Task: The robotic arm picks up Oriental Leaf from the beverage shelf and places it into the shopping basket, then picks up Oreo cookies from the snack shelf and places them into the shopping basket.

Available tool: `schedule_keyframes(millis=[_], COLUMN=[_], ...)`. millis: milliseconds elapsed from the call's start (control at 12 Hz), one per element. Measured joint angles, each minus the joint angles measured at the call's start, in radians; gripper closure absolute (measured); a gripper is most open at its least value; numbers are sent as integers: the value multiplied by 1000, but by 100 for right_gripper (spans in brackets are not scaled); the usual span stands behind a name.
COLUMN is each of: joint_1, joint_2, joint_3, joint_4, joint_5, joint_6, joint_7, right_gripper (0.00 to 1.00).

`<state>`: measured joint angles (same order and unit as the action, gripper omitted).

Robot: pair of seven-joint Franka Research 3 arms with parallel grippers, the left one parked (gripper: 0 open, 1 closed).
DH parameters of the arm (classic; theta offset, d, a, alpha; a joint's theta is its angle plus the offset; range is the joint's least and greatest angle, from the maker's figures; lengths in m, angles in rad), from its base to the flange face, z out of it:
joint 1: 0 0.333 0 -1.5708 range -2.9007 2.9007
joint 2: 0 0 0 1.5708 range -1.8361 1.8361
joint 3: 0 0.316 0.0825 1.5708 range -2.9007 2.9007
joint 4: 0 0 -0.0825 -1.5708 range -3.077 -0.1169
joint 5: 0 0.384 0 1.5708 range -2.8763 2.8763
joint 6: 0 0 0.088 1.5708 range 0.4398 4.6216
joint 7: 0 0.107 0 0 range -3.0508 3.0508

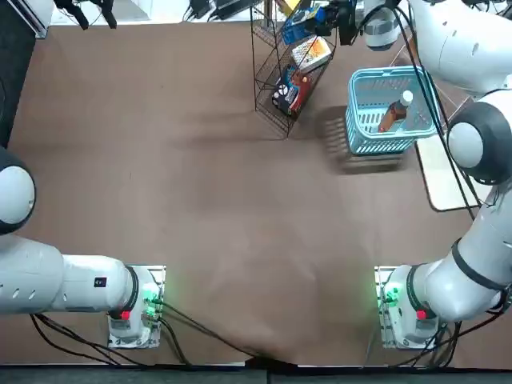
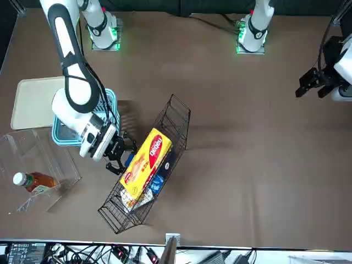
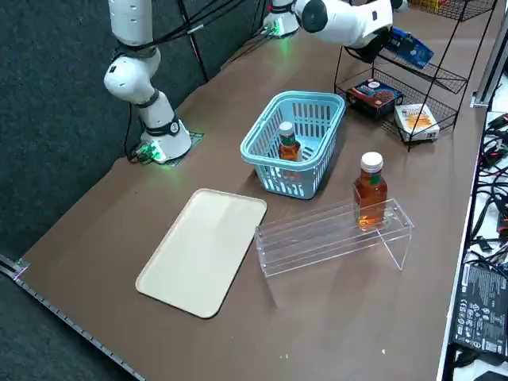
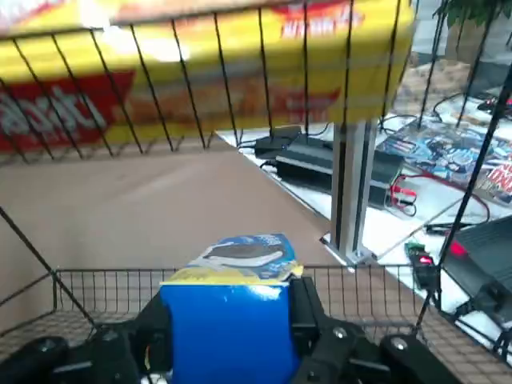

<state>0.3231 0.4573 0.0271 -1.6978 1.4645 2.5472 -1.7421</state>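
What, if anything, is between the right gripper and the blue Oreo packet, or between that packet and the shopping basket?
Nothing visible separates the right gripper from the Oreo packet; its fingers flank it. Toward the basket, the black rack's wire uprights may obstruct.

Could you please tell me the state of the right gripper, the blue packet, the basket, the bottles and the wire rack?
Right gripper: shut on the packet
Blue packet: held, at the rack
Basket: upright, one bottle inside
Basket's bottle: capped
Other bottle: capped, upright
Wire rack: standing, loaded
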Motion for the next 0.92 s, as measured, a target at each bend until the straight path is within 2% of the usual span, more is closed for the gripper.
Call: schedule_keyframes(millis=[833,917], joint_1=[2,2], joint_2=[-44,-69], joint_3=[0,-1], joint_4=[8,-11], joint_5=[0,0], joint_6=[4,5], joint_7=[10,10], right_gripper=[38,38])
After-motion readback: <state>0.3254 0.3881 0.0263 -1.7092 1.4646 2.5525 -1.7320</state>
